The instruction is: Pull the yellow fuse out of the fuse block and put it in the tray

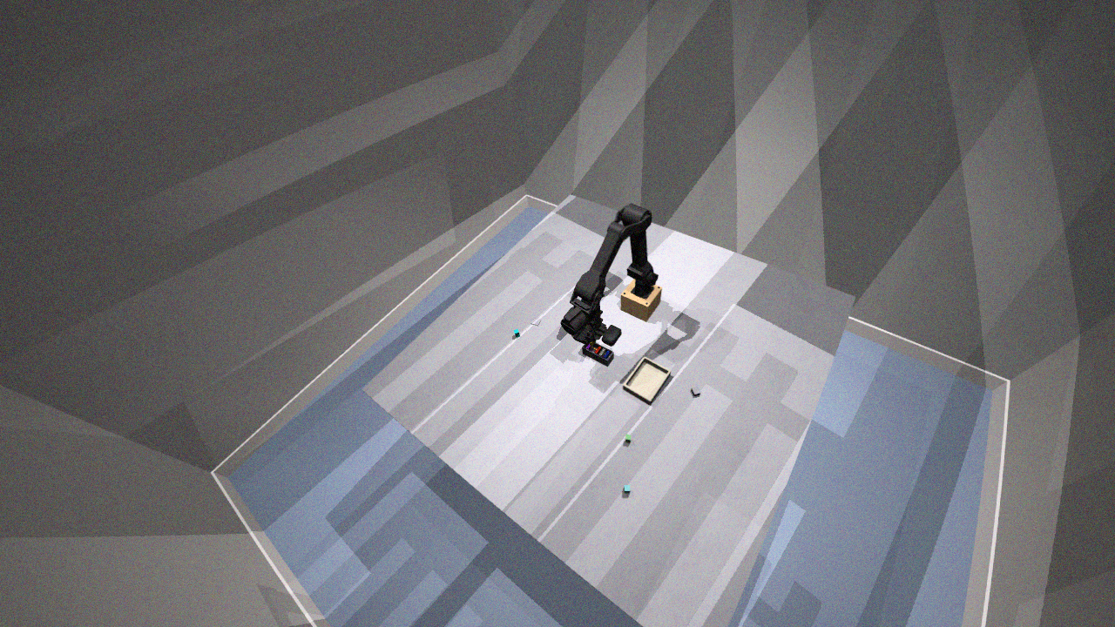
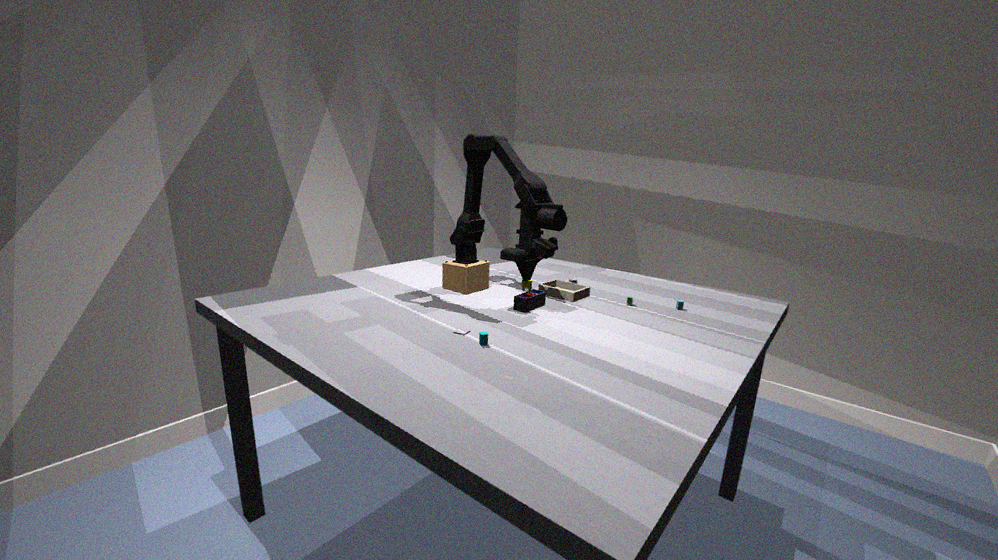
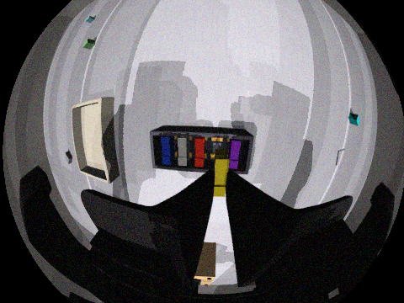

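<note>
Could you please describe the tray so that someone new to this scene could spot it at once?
Start at the black arm on its tan pedestal. Just in front sits the dark fuse block; the tray lies beside it. It is the only shallow, open, cream rectangle.

From my top view the gripper [image 1: 595,340] covers the near part of the fuse block [image 1: 598,354], and I can't pick out the yellow fuse [image 3: 221,175] there at all. On the exterior view the block's fuses are too small to separate by colour. My wrist camera shows the fuse's lower end clear beyond the dark fingers, but I can't judge how much of it is clamped. The tray [image 3: 94,137] warps at the lens rim.
</note>
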